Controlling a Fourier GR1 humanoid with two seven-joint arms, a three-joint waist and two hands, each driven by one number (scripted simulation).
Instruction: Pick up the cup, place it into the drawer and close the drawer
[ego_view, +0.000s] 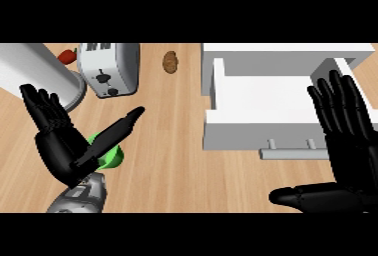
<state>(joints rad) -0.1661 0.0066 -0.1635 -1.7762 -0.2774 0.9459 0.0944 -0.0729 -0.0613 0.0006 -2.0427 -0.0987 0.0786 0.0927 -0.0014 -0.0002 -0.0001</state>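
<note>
White drawer (258, 100) stands pulled out on the counter, w/ right hand (347, 150) flat beside it, fingers straight. Left hand (63, 145) open – green cup (111, 155) lies behind thumb, partly hidden.

My left hand (59, 147) is showing matte black, with segmented fingers, on a grey metallic forearm (80, 196) at seven o'clock; my right hand (347, 150) is showing identical black.
</note>
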